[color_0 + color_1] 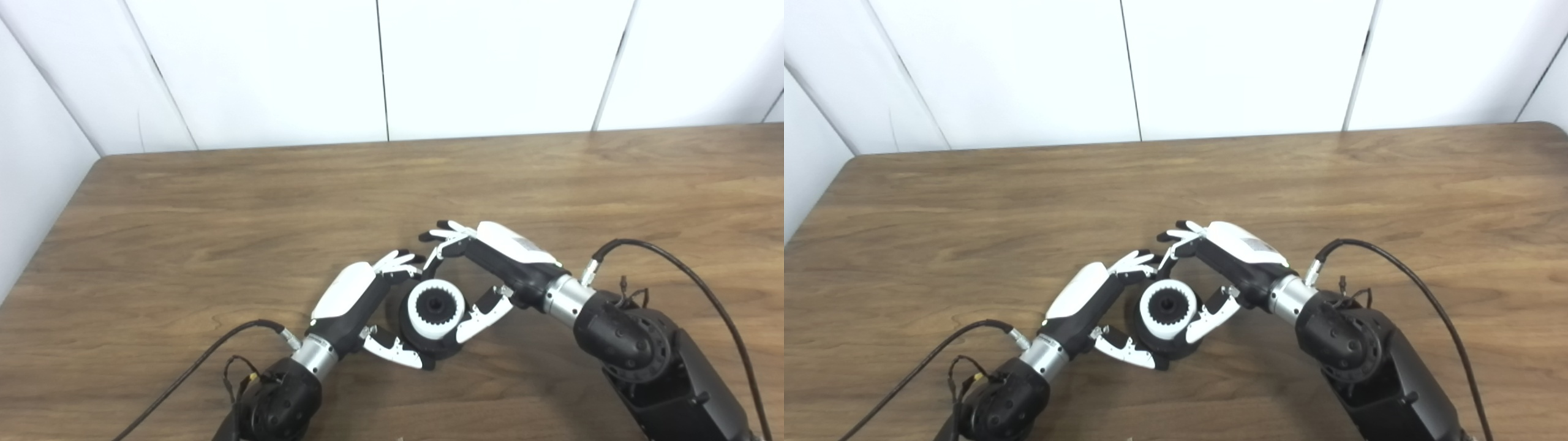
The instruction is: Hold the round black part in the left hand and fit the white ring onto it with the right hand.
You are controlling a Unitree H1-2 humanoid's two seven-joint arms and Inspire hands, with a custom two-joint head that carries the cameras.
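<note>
My fingers (398, 262) on the left hand (355, 303) are curling around the round black part (429, 343), thumb pinching its near side. My right hand (490, 263) is cupping the toothed white ring (436, 307), which is sitting on top of the part; whether it is gripping, I cannot tell. Everything is resting on the smooth wooden table (245, 208).

Wooden table (245, 202) before white wall panels (490, 61).
</note>
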